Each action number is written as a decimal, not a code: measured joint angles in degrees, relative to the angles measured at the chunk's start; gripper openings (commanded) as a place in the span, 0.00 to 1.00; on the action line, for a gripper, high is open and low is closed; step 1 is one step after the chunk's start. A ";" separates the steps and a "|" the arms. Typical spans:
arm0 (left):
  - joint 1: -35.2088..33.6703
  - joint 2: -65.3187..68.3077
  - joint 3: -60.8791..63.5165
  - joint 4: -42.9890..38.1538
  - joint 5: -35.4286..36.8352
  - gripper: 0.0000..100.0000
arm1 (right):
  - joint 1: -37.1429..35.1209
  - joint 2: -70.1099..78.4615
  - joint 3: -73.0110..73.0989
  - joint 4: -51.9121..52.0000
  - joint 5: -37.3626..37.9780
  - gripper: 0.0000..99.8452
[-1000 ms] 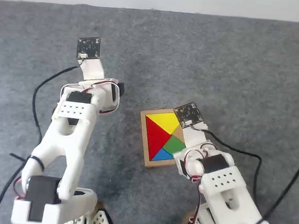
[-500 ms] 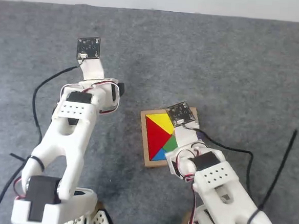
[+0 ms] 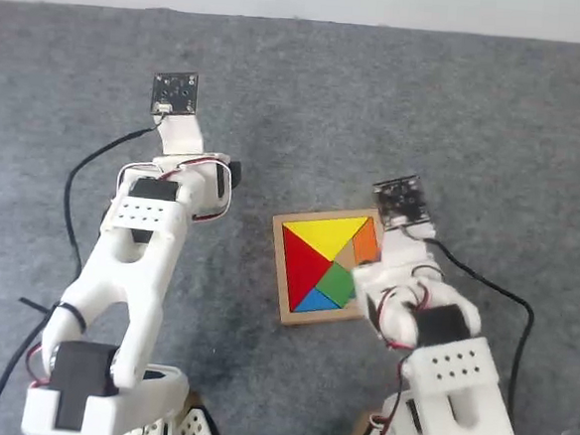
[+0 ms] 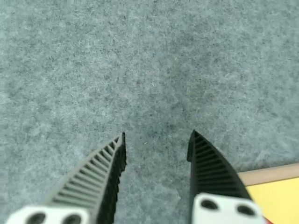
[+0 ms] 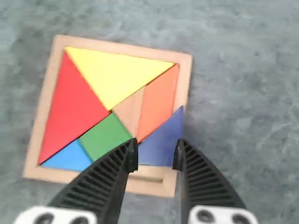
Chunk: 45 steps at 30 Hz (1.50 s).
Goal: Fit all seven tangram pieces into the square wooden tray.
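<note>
The square wooden tray (image 5: pixel 45 100) lies on grey carpet and holds a yellow triangle (image 5: pixel 117 72), a red triangle (image 5: pixel 70 109), a green square (image 5: pixel 103 137), a light blue triangle (image 5: pixel 67 158) and an orange parallelogram (image 5: pixel 156 105). A small tan triangular patch (image 5: pixel 128 112) shows between them. A dark blue triangle (image 5: pixel 161 135) sits askew at one corner, its tip over the rim. My right gripper (image 5: pixel 155 142) hovers over it, fingers slightly apart on either side. My left gripper (image 4: pixel 158 135) is open over bare carpet beside the tray's corner (image 4: pixel 266 175).
In the high view the tray (image 3: pixel 279 267) lies between the left arm (image 3: pixel 145 227) and the right arm (image 3: pixel 432 327), which covers its right edge. Grey carpet stretches all around. Cables trail from both arms near the front.
The right arm swung left over the tray, then back to the right and farther away, uncovering the orange piece. The left arm has kept still.
</note>
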 measured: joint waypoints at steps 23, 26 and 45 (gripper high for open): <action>0.00 0.00 0.00 0.00 -0.18 0.21 | 0.97 28.57 -4.84 -16.18 0.62 0.14; 0.00 0.00 0.00 0.00 -0.18 0.21 | 0.97 28.57 -4.48 -16.26 0.70 0.14; 0.00 0.00 0.00 0.00 -0.18 0.21 | -2.73 24.62 -4.48 -9.76 0.70 0.14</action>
